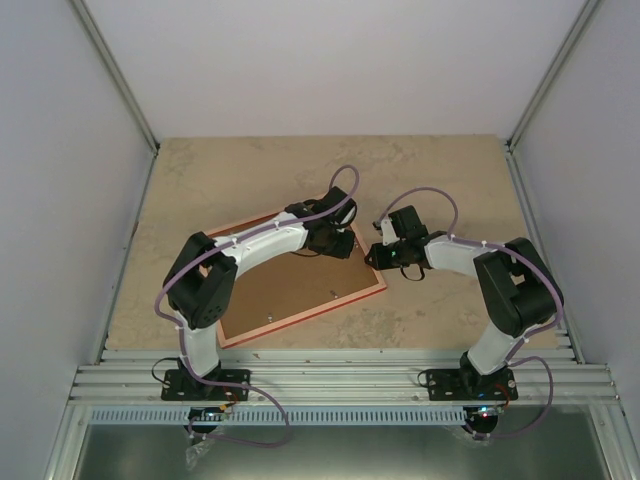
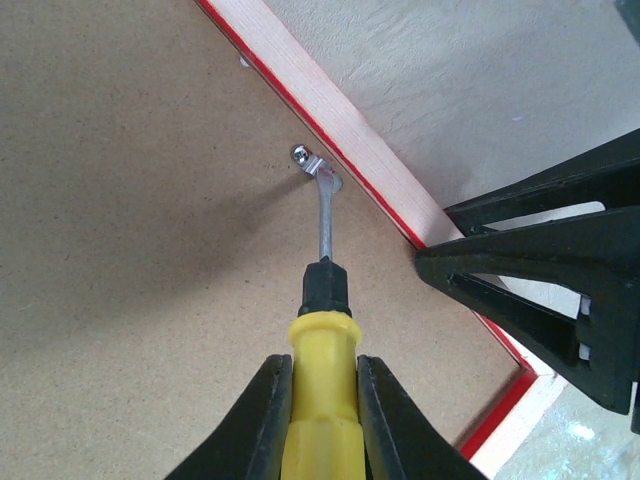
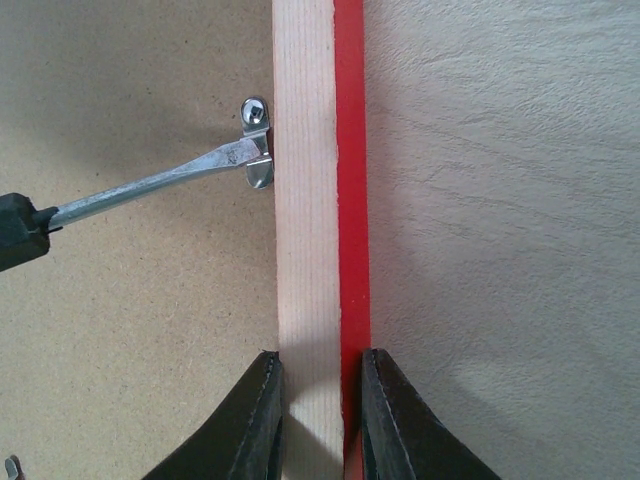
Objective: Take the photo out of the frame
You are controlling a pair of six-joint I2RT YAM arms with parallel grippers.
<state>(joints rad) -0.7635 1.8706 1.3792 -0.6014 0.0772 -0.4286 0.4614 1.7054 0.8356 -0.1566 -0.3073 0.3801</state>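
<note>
Frame: the frame point(image 1: 300, 318) lies face down on the table point(image 1: 440, 170), with its brown backing board point(image 2: 130, 200) up inside the pale wood rim and red outer edge.

Photo: the photo is not visible in any view. I judge it is still inside the frame, under the backing board.

Left gripper: the left gripper point(image 2: 322, 400) is over the frame's back, its fingers closed tight on the yellow handle of a screwdriver point(image 2: 322, 340).

Screwdriver tip: the shaft reaches to the frame's rim, and the tip touches a small metal clip point(image 3: 257, 145) at the rim's inner edge. Whether the clip is already turned off the board cannot be told.

Right gripper: the right gripper point(image 3: 320, 390) is nearly closed and pinches the frame's rim just beside that clip. One finger is on the board side and the other is against the red outer edge, so it seems to steady the frame.

Other fittings: a second small metal piece point(image 2: 243, 62) shows further along the same rim of the frame.

Done: as far as shown, nothing has come out of the frame, and the board sits flat within the rim.

Left: I judge the clips around the frame must be released, the board lifted, and then the photo taken out.
</note>
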